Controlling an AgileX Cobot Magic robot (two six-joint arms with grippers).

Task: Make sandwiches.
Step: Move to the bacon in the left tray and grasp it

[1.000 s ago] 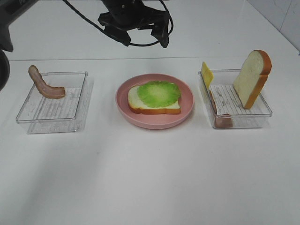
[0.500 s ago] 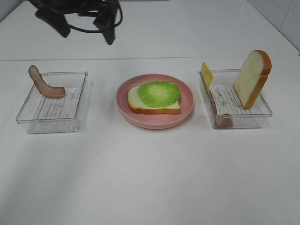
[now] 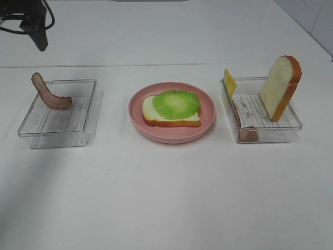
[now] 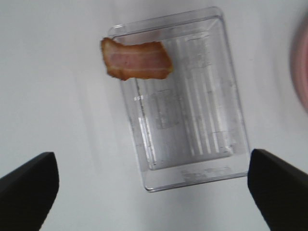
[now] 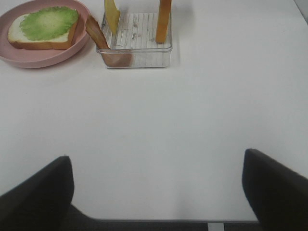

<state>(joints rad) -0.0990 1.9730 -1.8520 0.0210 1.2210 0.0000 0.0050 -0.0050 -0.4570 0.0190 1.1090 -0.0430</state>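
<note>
- A bread slice (image 3: 150, 110) under lettuce (image 3: 177, 102) lies on the pink plate (image 3: 171, 137).
- Left of the plate: bacon strip (image 3: 48, 95) leaning on a clear tray (image 3: 57, 136).
- Right of it: second slice (image 3: 281, 86) and cheese (image 3: 229, 82) upright in another tray (image 3: 270, 135).
- Left hand (image 4: 154, 192) spread wide over the bacon's tray; right hand (image 5: 159, 192) spread, well apart from the plate.

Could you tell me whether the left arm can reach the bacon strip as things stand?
Probably yes: the open left gripper hangs above the clear tray, and the bacon strip lies across its rim with nothing over it.
</note>
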